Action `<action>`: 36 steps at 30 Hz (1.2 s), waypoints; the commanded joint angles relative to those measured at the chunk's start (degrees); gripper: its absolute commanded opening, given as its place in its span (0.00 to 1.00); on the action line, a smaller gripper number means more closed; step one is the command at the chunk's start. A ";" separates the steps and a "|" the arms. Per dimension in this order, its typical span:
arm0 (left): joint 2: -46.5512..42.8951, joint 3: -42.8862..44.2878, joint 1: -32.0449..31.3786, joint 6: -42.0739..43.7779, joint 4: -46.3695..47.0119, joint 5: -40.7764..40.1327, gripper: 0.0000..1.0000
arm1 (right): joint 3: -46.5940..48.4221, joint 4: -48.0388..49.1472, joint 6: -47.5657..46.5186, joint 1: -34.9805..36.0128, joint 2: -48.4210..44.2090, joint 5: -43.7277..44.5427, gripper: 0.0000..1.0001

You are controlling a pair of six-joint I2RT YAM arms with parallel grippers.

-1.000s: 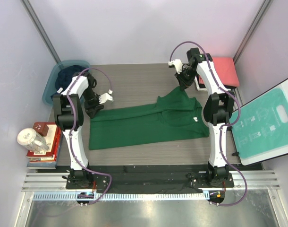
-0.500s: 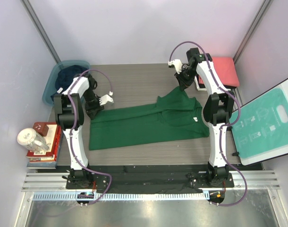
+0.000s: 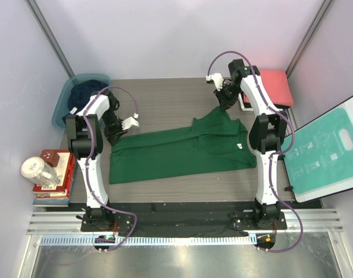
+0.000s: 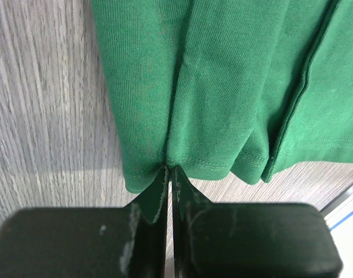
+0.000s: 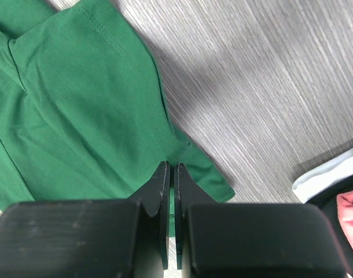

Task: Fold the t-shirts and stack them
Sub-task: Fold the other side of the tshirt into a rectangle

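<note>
You had the dark green t-shirt (image 3: 176,155) lying flat across the middle of the table (image 3: 165,98). In the top view its long side ran from 9 o'clock to 3 o'clock, with the hem end at 9 and the sleeve end toward 2.

Your left gripper (image 4: 169,169) was pinching the shirt's hem. In the left wrist view its jaws met with only a sliver between them, and the green cloth puckered into a crease right at their tips. Seen from above, that grip sat at the shirt's 10 o'clock corner, low over the wood.

Your right gripper (image 5: 171,169) was likewise pressed together on the cloth, nipping a fold of green fabric beside a stitched sleeve edge. From above, it held the shirt's 1 o'clock corner, where the cloth rose into a small peak.

The navy t-shirt (image 3: 87,92) lay crumpled inside the teal tub (image 3: 59,113) at the table's 10 o'clock corner. The coral-red t-shirt (image 3: 274,87) lay folded at the 2 o'clock corner, near your right gripper. The right wrist view showed a white edge next to it, but you could not tell from that what it was.

The instruction board (image 3: 324,152) leaned beside the table at 3 o'clock. A stack of books (image 3: 55,180) with a jar (image 3: 37,169) on top sat at 8 o'clock.
</note>
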 commanded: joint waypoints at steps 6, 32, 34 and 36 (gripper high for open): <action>-4.78 5.29 0.28 -1.78 -12.41 0.30 0.00 | -0.30 0.61 0.27 0.45 -3.89 -0.32 0.01; -11.56 -3.32 0.28 1.21 -15.58 -3.56 0.00 | -9.08 -16.01 -13.35 0.89 -13.91 -3.93 0.01; -11.29 -3.24 0.28 1.47 -15.75 -3.74 0.00 | -10.57 -15.92 -13.88 1.16 -14.96 -3.40 0.01; -11.20 -2.80 0.19 1.65 -15.75 -3.74 0.00 | -12.16 -16.09 -14.32 1.86 -15.67 -2.43 0.01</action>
